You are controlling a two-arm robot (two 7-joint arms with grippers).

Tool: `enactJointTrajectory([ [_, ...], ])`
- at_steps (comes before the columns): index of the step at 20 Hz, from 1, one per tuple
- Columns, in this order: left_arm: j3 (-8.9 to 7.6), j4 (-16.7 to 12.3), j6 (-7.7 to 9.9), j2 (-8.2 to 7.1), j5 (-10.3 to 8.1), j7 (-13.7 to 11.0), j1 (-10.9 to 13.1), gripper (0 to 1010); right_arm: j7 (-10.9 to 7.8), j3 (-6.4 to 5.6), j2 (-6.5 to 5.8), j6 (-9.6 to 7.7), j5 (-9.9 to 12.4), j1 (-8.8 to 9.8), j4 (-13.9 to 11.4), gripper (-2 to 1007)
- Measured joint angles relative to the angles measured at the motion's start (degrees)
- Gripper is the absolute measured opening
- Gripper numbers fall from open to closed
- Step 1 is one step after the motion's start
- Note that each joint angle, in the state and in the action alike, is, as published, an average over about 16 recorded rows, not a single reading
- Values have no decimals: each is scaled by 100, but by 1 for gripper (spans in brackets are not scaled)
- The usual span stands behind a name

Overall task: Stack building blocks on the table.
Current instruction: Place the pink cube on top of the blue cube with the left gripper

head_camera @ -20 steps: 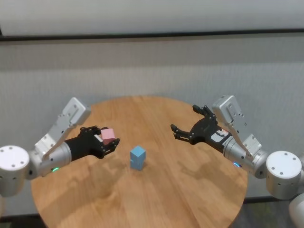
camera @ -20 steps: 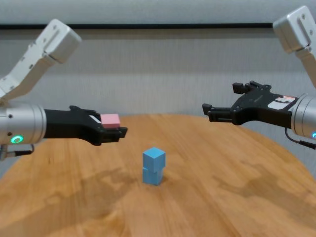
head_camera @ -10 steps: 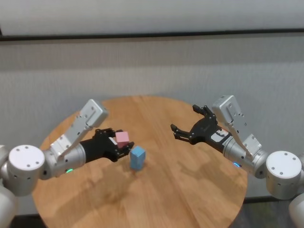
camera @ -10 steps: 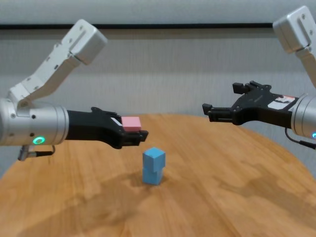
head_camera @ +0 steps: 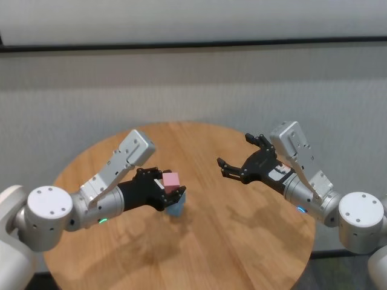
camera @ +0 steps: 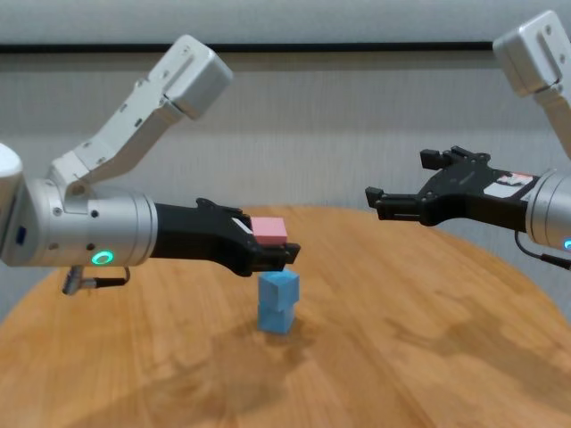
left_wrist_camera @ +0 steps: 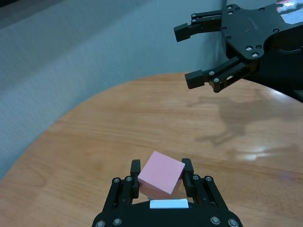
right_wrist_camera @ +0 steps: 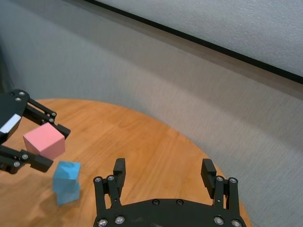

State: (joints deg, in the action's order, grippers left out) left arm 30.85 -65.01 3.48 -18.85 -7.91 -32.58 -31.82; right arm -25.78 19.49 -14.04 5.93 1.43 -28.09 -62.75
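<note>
Carried in a short way from the left over the last moments, the pink block (camera: pixel 268 230) now hangs just above the two light blue blocks (camera: pixel 278 302), which stand stacked one on the other near the middle of the table (camera: pixel 428 357). From the chest view the pink cube sits slightly to the left of the blue tower's top and does not touch it; it looks a little tilted in the left wrist view. The left gripper (camera: pixel 272 251) is clenched on it, one finger on each side face. My judgement is that two of three blocks are placed and the last needs only a small shift and a straight lowering before release. The right gripper (head_camera: pixel 237 158) hovers with its fingers spread wide and nothing between them, toward the right edge, unchanged. No containers are on the table.
</note>
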Motion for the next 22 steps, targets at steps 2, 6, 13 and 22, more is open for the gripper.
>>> enactJointTrajectory([
  [2,24,9,38,35,-6,5,-9,544,0,0,0,0,0,0,0,1005],
  [6,64,72,108,113,-23,17,-45,544,0,0,0,0,0,0,0,1005],
  [13,79,274,166,236,-78,38,-123,544,0,0,0,0,0,0,0,1005],
  [22,53,604,122,367,-160,46,-223,544,0,0,0,0,0,0,0,1005],
])
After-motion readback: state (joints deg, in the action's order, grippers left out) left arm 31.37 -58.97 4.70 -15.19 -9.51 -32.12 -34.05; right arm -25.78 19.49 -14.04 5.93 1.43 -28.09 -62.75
